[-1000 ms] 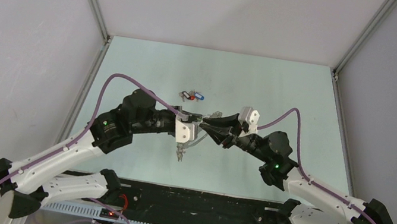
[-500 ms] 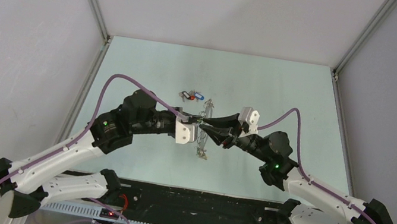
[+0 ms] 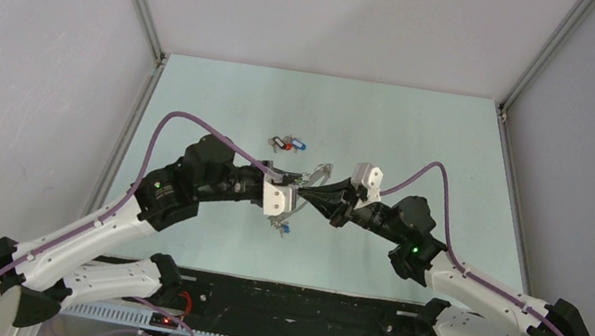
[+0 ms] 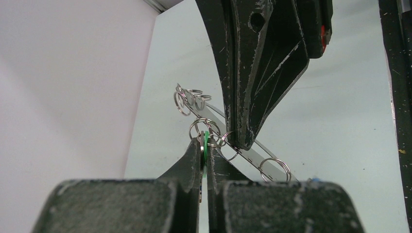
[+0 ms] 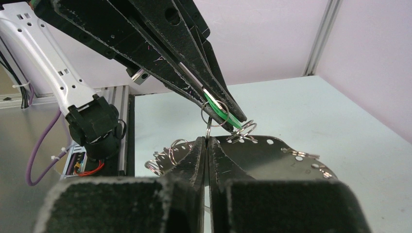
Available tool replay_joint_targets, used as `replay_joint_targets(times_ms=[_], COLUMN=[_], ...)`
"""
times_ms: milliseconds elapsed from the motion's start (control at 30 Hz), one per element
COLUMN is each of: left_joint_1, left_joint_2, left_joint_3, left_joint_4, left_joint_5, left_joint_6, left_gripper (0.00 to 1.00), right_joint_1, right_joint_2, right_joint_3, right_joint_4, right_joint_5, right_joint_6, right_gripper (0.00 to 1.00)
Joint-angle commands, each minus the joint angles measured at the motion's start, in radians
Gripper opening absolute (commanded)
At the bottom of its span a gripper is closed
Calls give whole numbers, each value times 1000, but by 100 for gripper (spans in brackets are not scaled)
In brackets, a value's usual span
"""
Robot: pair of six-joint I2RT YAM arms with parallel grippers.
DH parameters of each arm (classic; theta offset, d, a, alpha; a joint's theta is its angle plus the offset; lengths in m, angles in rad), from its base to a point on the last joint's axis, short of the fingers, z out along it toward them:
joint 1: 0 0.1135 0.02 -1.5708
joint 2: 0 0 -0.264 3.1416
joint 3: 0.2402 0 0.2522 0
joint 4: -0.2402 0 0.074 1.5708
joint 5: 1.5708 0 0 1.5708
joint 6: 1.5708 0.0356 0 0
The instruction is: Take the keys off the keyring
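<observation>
We see both arms meeting over the middle of the table (image 3: pixel 223 102). The left gripper (image 4: pixel 204 145) is closed on a flat green piece (image 5: pixel 221 110), seen edge-on. The right gripper (image 5: pixel 208 141) is closed, its tips pinching 1 small silver ring (image 5: pixel 210 122) just below that piece. The keyring (image 5: pixel 277 148), fringed with more rings, sits tilted at the tips of the 2 grippers. Loose keys (image 3: pixel 287 143) lie on the table beyond them.
</observation>
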Motion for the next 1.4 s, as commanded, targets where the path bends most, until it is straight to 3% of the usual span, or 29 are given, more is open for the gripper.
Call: replay_joint_targets(times_ms=[0, 533, 1167, 1367], left_joint_1=[-5, -1, -1, 0], left_joint_2=[-22, -8, 13, 2], left_joint_3=[25, 35, 36, 36], left_joint_4=[61, 61, 56, 56], left_joint_5=[13, 34, 61, 29], left_joint_6=[-9, -30, -30, -23], left_gripper=[0, 0, 0, 0], right_joint_1=[7, 5, -27, -49], right_joint_2=[-13, -151, -92, -69], right_joint_3=[41, -16, -10, 10], right_joint_4=[50, 118, 210, 147], right_joint_5=[-8, 24, -69, -149], right_joint_6=[-2, 40, 164, 256], right_gripper=[0, 0, 0, 0])
